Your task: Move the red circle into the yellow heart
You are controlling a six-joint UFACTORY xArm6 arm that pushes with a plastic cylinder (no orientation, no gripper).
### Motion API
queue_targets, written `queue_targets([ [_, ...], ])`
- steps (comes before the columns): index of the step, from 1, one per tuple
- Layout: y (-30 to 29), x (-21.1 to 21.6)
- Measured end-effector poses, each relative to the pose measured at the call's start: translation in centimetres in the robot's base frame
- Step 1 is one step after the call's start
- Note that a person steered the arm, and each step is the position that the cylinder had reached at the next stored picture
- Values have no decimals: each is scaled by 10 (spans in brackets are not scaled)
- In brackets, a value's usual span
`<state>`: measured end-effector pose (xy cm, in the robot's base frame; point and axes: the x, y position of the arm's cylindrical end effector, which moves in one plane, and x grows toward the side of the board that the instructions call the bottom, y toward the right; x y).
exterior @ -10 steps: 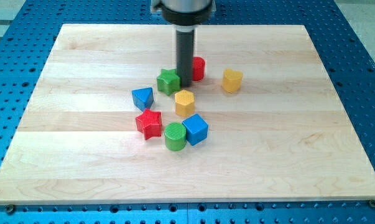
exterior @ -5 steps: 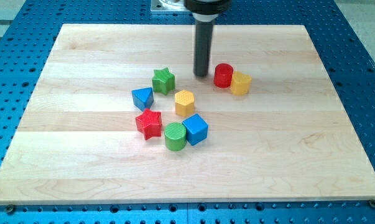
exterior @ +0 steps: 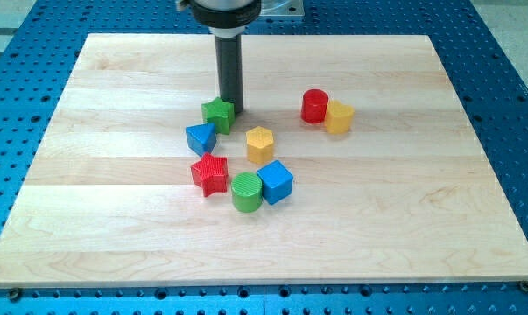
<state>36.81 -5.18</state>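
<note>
The red circle [exterior: 314, 106] stands right of the board's middle, touching the yellow heart [exterior: 339, 116] on its right. My tip [exterior: 232, 108] is well to their left, down on the board against the upper right side of the green star [exterior: 217, 114]. The dark rod rises from there to the view's top.
A blue triangle [exterior: 200, 137] touches the green star's lower left. Below lie a yellow hexagon [exterior: 260, 144], a red star [exterior: 210, 173], a green cylinder [exterior: 246, 192] and a blue cube [exterior: 275, 181]. The wooden board [exterior: 115, 227] sits on a blue perforated table.
The red circle was pushed right into the yellow heart, which shifted right a little. My tip then swung left to the green star, which has moved left against the blue triangle.
</note>
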Motion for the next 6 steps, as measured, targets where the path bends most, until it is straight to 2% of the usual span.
queue_targets([
  [2,-52,-6],
  [3,-53,14],
  [5,-71,85],
  [6,-81,95],
])
